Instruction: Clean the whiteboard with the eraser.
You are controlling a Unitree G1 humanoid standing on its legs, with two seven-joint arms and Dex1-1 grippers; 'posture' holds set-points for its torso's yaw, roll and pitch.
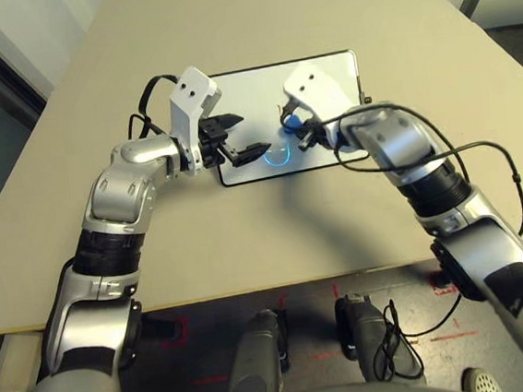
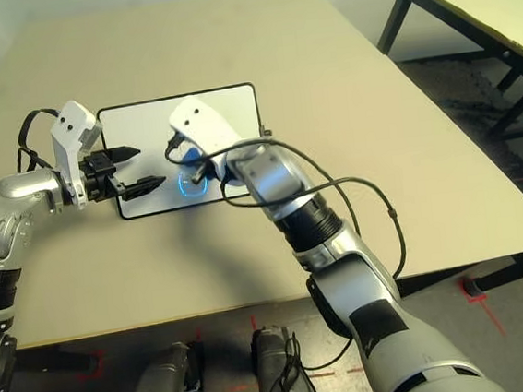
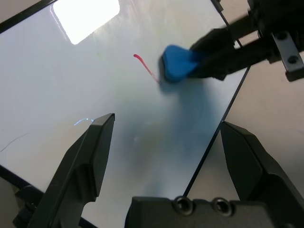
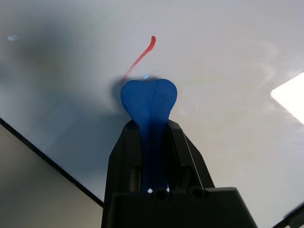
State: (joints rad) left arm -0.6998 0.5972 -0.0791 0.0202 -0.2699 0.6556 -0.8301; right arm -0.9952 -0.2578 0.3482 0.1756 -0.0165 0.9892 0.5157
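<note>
The whiteboard [image 1: 252, 93] lies flat on the table, black-framed, with a short red stroke [image 4: 142, 54] left on its white surface. My right gripper [image 4: 148, 128] is shut on the blue eraser [image 4: 148, 102], whose end presses on the board right at the foot of that stroke. The eraser [image 3: 176, 61] also appears in the left wrist view, at the tip of the right fingers. My left gripper [image 1: 248, 132] hovers open over the board's near left part, a short way from the eraser, holding nothing.
The beige table [image 1: 275, 241] stretches wide around the board, its front edge close to my body. A second table [image 2: 470, 0] stands off to the far right. A black cable [image 1: 489, 151] loops off my right forearm.
</note>
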